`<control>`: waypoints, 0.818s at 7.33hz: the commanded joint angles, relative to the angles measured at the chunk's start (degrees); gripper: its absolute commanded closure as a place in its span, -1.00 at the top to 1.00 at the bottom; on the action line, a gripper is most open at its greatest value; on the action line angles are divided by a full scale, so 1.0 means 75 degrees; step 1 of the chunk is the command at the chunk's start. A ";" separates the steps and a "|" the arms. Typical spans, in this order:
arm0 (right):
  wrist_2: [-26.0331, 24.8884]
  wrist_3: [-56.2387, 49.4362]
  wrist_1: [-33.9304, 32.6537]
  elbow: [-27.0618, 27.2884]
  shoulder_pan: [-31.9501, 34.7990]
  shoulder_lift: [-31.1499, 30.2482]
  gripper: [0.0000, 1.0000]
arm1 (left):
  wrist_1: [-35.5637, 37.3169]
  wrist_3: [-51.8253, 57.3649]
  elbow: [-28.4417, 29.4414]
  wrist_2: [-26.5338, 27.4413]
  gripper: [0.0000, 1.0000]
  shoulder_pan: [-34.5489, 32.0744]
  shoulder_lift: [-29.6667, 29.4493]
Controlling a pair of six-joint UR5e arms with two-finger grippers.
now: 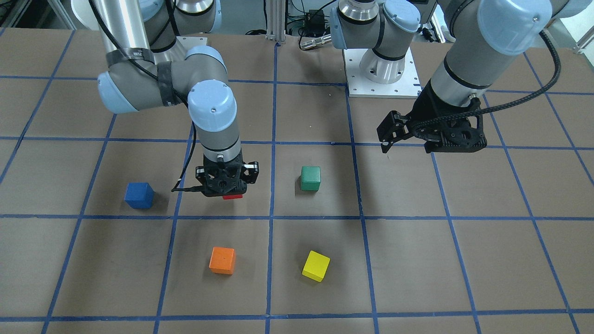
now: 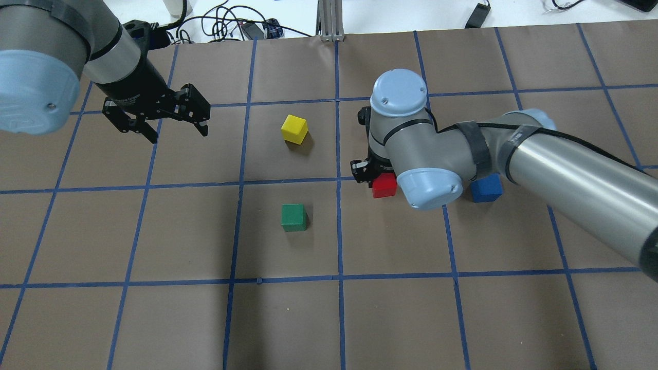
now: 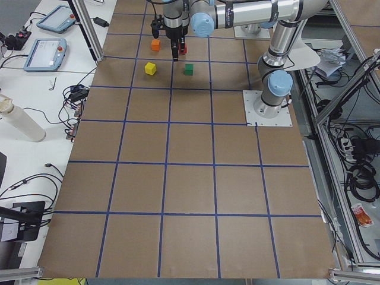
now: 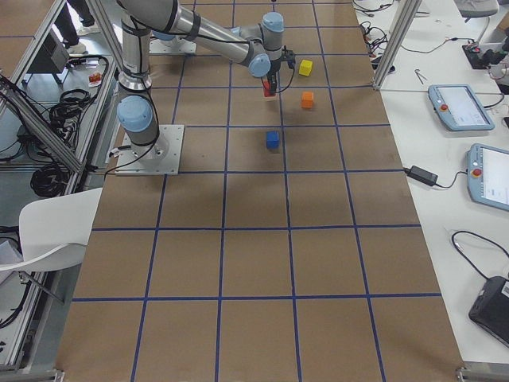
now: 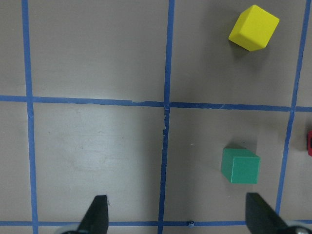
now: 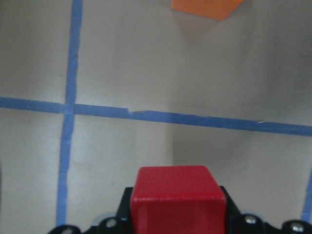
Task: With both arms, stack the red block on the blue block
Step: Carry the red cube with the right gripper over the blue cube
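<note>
Right hand (image 1: 226,184): pressed onto the red block (image 6: 178,197), one finger on each side. The block sits between the fingertips, top face level, and appears to be held above the worktop (image 1: 464,260), over a tape-lined square. The right arm (image 2: 565,164) reaches in low across the worktop, wrist pointing straight down.

Left hand (image 2: 177,132): spread wide and holding nothing. It hangs above the worktop, well apart from every block.

Blue block (image 1: 139,195): resting on the worktop in the square next to the red block, on the robot's right, with one tape line between them. In the overhead view the right arm's forearm partly hides it.

Other items: green block (image 1: 310,178), orange block (image 1: 222,260) and yellow block (image 1: 316,266), each alone on the worktop, none touching another.
</note>
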 commanded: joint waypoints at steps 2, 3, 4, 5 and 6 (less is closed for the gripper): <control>0.0061 -0.1456 0.0487 0.0546 -0.1794 -0.0966 -1.00 | 0.0009 0.0001 0.0005 0.0025 1.00 -0.0009 -0.0002; -0.0008 -0.2065 0.0536 0.0559 -0.2159 -0.0991 -1.00 | 0.0009 0.0024 0.0005 0.0036 1.00 -0.0009 -0.0002; -0.0044 -0.2361 0.0629 0.0676 -0.2371 -0.1014 -1.00 | 0.0009 0.0024 0.0005 0.0037 1.00 -0.0009 -0.0002; -0.0056 -0.2631 0.0549 0.0886 -0.2559 -0.1003 -1.00 | 0.0009 0.0024 0.0005 0.0025 1.00 -0.0021 -0.0013; 0.0014 -0.3040 0.0478 0.0934 -0.2781 -0.0979 -1.00 | 0.0009 0.0024 0.0005 0.0025 1.00 -0.0021 -0.0014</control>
